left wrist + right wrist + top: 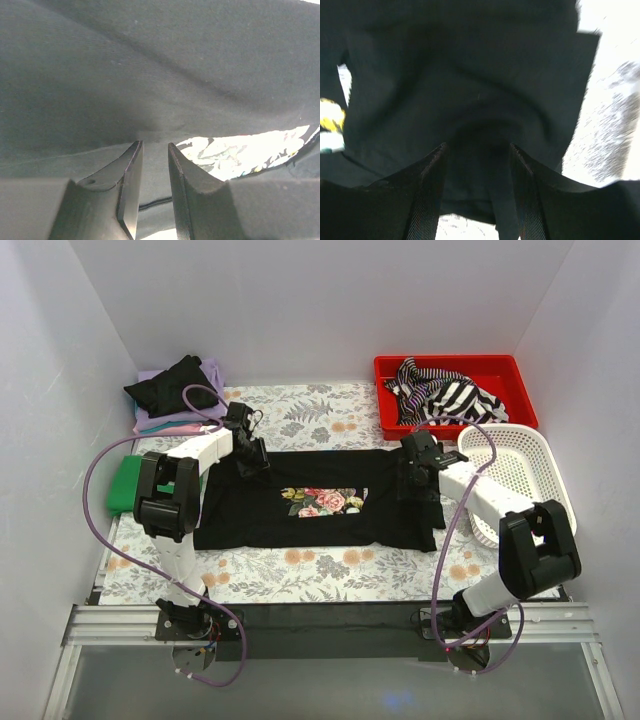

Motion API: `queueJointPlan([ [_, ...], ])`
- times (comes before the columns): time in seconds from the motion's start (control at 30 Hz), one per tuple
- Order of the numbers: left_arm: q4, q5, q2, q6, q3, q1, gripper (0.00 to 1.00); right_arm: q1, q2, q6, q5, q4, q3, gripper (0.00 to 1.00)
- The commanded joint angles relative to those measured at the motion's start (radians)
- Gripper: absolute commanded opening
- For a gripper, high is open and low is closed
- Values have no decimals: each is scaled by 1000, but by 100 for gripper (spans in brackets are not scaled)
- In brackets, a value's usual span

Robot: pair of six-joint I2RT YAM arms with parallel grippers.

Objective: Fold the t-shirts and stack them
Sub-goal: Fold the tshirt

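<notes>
A black t-shirt (250, 518) with a floral chest print (325, 502) lies spread across the middle of the table. My left gripper (251, 456) is at its back left edge. In the left wrist view its jaws (155, 144) stand narrow, slightly open over the dark cloth (150, 75), with nothing pinched between them. My right gripper (415, 473) is over the shirt's right end. Its jaws (477, 145) are spread wide and open, with loose black cloth (470, 65) lying between them. Folded shirts are piled at the back left: black (175, 385), lilac (216, 374) and green (122, 486).
A red bin (450, 362) at the back right holds a black-and-white striped shirt (448, 397). A white mesh basket (522, 472) stands beside my right arm. The floral table covering (300, 570) shows around the shirt. White walls close in on three sides.
</notes>
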State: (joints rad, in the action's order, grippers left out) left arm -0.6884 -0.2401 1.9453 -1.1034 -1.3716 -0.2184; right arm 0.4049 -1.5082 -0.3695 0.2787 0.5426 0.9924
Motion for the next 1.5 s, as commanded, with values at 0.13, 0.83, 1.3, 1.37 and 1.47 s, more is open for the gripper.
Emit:
queueJointPlan([
  [0.13, -33, -45, 4, 43, -20, -12, 25, -5, 155, -46, -180, 28, -116, 57],
  [0.83, 6, 7, -88, 42, 74, -39, 25, 216, 450, -394, 220, 278, -278, 69],
  [1.3, 12, 18, -100, 56, 86, -39, 25, 384, 441, -680, 402, 255, -442, 67],
  [1.37, 13, 22, -103, 54, 86, -39, 25, 384, 419, -678, 418, 257, -428, 67],
  [1.47, 15, 47, -105, 53, 85, -39, 25, 384, 381, -674, 439, 258, -410, 68],
])
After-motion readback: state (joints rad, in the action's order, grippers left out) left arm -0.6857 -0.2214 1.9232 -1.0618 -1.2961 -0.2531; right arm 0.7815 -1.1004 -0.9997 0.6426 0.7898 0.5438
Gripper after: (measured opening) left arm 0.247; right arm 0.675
